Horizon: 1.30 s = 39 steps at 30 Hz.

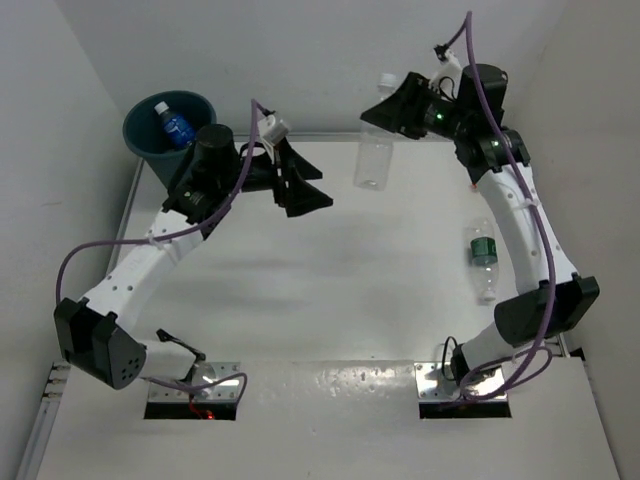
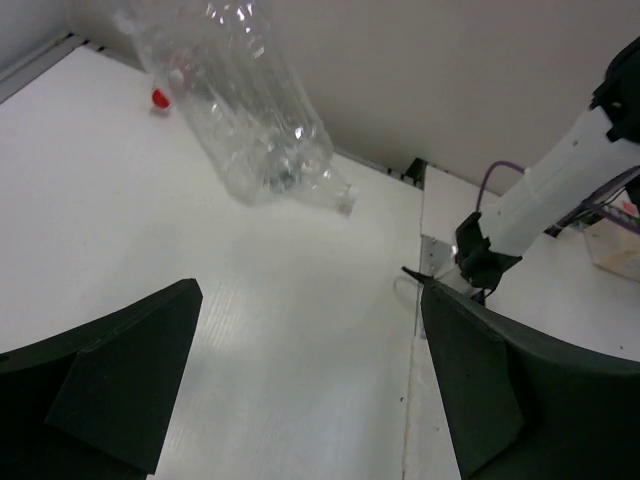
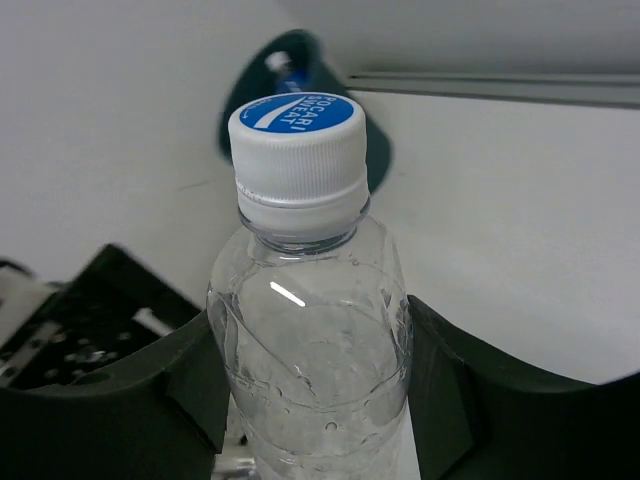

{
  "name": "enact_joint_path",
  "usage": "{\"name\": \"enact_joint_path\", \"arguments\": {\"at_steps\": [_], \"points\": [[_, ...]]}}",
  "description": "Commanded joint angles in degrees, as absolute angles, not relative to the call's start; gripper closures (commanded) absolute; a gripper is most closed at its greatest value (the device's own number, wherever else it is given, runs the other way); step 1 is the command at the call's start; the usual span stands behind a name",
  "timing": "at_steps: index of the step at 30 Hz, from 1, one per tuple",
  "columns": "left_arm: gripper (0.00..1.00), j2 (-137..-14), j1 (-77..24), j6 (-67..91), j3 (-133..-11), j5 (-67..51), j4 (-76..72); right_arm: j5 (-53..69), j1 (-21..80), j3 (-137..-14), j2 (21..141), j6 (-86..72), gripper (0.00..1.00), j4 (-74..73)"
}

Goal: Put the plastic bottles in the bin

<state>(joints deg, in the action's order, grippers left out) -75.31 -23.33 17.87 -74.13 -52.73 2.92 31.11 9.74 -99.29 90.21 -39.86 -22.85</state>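
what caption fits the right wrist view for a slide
Right claw closed on a clear capped bottle, with the teal bin behind it.

The dark teal round bin (image 1: 138, 135) stands upright at the far left corner of the tabletop (image 1: 300, 290), its mouth open. Inside it a clear bottle with a blue label (image 1: 176, 128) leans at a slant, white cap uppermost. A clear unlabelled bottle (image 1: 374, 150) is clamped around its shoulder by the right claw (image 1: 388, 118), fingers pressed to both sides. It hangs above the far middle of the tabletop, and its white cap has a blue printed top. A third clear bottle with a green label (image 1: 482, 258) lies on its side at the right of the tabletop, well apart from the bin.
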Motion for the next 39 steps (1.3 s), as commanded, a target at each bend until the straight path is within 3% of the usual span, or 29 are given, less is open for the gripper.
{"name": "enact_joint_path", "arguments": {"at_steps": [1, 8, 19, 22, 23, 24, 26, 27, 28, 30, 33, 35, 37, 39], "points": [[0.01, -77.60, -24.96, 26.52, -78.30, -51.95, -8.08, 33.05, 13.44, -100.81, 90.44, -46.32, 0.88, -17.41], [0.01, -80.77, -28.04, 36.02, -80.60, -48.34, -16.34, 31.82, 20.90, -101.25, 88.86, -43.42, 0.92, -16.79], [0.01, -84.98, -30.41, 43.07, -81.30, -44.56, -23.64, 31.38, 23.64, -101.60, 88.33, -45.44, 0.94, -14.85], [0.11, -84.99, -30.41, 43.59, -81.30, -43.08, -23.64, 31.46, 23.56, -101.43, 88.15, -45.27, 0.93, -14.76], [0.26, -84.99, -30.41, 42.03, -81.30, -42.28, -21.90, 31.38, 23.47, -101.95, 87.98, -45.00, 0.93, -14.85], [0.33, -84.29, -29.45, 42.01, -81.82, -41.58, -21.19, 31.38, 23.29, -102.04, 87.89, -44.91, 0.90, -14.77], [0.53, -83.77, -26.39, 42.01, -81.83, -39.91, -19.00, 31.29, 21.72, -102.48, 87.63, -45.00, 0.68, -15.03], [0.56, -83.76, -25.06, 41.49, -81.83, -39.90, -18.38, 31.03, 20.93, -102.57, 87.45, -45.00, 0.50, -15.29], [0.56, -83.06, -23.57, 41.48, -82.52, -39.38, -17.50, 30.68, 18.22, -103.00, 87.28, -46.22, 0.19, -15.73], [0.59, -82.53, -16.39, 39.48, -83.05, -39.38, -14.43, 30.32, 11.92, -107.11, 87.45, -48.32, 0.02, -16.08], [0.59, -82.53, -9.78, 33.26, -85.60, -39.38, -9.25, 31.02, 5.91, -110.55, 88.06, -49.92, 0.00, -16.69], [0.59, -83.31, -3.56, 27.10, -91.30, -35.09, -4.24, 32.68, -3.58, -111.79, 88.77, -49.31, 0.00, -18.27], [0.59, -84.72, -0.54, 16.91, -96.39, -22.95, 1.66, 34.35, -9.99, -111.10, 88.34, -46.78, 0.00, -22.22], [0.59, -84.73, 3.24, 10.41, -96.42, -15.06, -1.98, 34.45, -12.56, -105.66, 87.28, -42.82, 0.00, -24.16]]}}
